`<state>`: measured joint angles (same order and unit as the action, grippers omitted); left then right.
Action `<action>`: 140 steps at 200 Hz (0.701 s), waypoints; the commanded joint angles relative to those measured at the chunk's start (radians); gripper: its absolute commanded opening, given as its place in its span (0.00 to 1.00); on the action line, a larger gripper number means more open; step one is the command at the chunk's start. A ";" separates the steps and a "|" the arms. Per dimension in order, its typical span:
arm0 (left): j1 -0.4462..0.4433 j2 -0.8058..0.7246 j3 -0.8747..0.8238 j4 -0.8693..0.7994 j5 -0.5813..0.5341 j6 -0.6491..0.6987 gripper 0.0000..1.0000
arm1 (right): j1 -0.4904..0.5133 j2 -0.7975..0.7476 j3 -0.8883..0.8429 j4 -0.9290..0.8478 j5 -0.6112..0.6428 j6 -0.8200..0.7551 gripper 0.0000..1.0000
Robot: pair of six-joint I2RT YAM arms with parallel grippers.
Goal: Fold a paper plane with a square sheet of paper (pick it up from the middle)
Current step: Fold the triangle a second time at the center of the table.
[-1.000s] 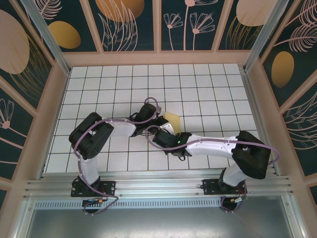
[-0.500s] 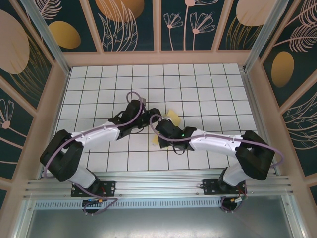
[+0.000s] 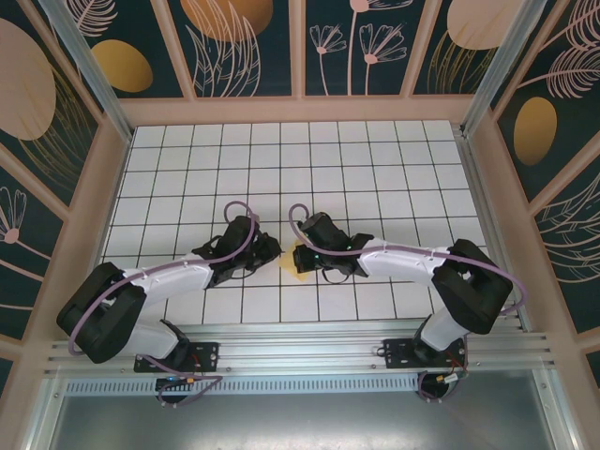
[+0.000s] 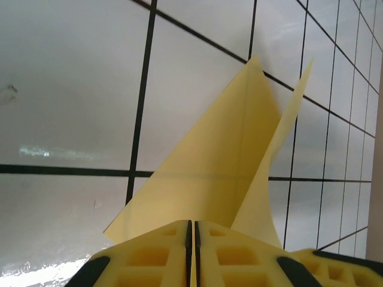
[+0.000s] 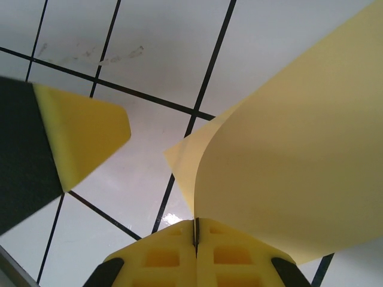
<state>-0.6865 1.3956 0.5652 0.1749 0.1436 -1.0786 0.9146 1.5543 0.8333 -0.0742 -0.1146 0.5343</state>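
The square sheet of paper (image 3: 292,262) is pale yellow and folded into a pointed shape, and it sits between my two grippers near the table's middle. My left gripper (image 3: 274,251) meets it from the left. In the left wrist view the left gripper (image 4: 193,226) is shut, and the creased paper (image 4: 221,161) fans out from its tips with one flap standing up. My right gripper (image 3: 302,255) comes from the right. In the right wrist view the right gripper (image 5: 195,224) is shut on the paper's edge, and the sheet (image 5: 299,161) curls up to the right. A left finger (image 5: 78,131) shows at that view's left.
The white tiled table (image 3: 375,178) has black grid lines and is walled by wooden frames at the back and sides. A metal rail (image 3: 300,354) runs along the near edge by the arm bases.
The left gripper opened and then shut again at the paper. The left gripper and the paper moved left and nearer, the right gripper moved left, and the left arm now lies stretched low over the table.
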 commanded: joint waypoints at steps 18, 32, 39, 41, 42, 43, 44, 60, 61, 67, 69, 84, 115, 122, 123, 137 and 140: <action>-0.006 0.061 -0.002 0.097 0.113 0.020 0.10 | -0.023 0.007 -0.046 0.090 -0.105 0.014 0.00; -0.008 0.093 0.010 0.112 0.137 0.027 0.11 | -0.028 0.009 -0.059 0.104 -0.111 0.022 0.00; -0.010 0.114 0.020 0.111 0.142 0.032 0.10 | -0.031 0.008 -0.065 0.114 -0.112 0.026 0.00; -0.009 0.120 0.022 0.111 0.143 0.032 0.10 | -0.031 0.008 -0.067 0.117 -0.112 0.028 0.00; -0.009 0.123 0.023 0.110 0.143 0.033 0.10 | -0.031 0.009 -0.068 0.119 -0.112 0.028 0.00; -0.010 0.126 0.024 0.110 0.143 0.034 0.10 | -0.031 0.009 -0.069 0.121 -0.113 0.028 0.00; -0.011 0.130 0.025 0.110 0.143 0.034 0.10 | -0.031 0.008 -0.070 0.122 -0.113 0.029 0.00; -0.016 0.172 0.037 0.117 0.149 0.034 0.09 | -0.034 0.008 -0.084 0.141 -0.116 0.038 0.00; -0.017 0.175 0.037 0.117 0.150 0.033 0.09 | -0.035 0.009 -0.084 0.142 -0.117 0.039 0.00; -0.018 0.189 0.039 0.123 0.153 0.032 0.09 | -0.037 0.008 -0.088 0.148 -0.119 0.042 0.00; -0.019 0.193 0.041 0.125 0.155 0.032 0.09 | -0.037 0.009 -0.089 0.149 -0.119 0.042 0.00; -0.023 0.220 0.043 0.132 0.155 0.030 0.08 | -0.042 0.009 -0.095 0.156 -0.121 0.044 0.01; -0.029 0.257 0.041 0.135 0.148 0.041 0.08 | -0.055 0.000 -0.105 0.158 -0.137 0.040 0.04; -0.029 0.264 0.039 0.133 0.146 0.045 0.08 | -0.061 -0.004 -0.110 0.158 -0.145 0.035 0.04; -0.030 0.265 0.038 0.133 0.146 0.045 0.08 | -0.062 -0.004 -0.110 0.158 -0.146 0.035 0.04; -0.029 0.278 0.031 0.132 0.142 0.051 0.08 | -0.076 -0.004 -0.113 0.153 -0.169 0.021 0.05; -0.029 0.281 0.030 0.132 0.142 0.051 0.08 | -0.080 -0.004 -0.114 0.152 -0.175 0.018 0.05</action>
<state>-0.7097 1.6436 0.5869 0.2962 0.2840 -1.0584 0.8597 1.5543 0.7403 0.0574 -0.2394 0.5602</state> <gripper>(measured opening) 0.077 0.054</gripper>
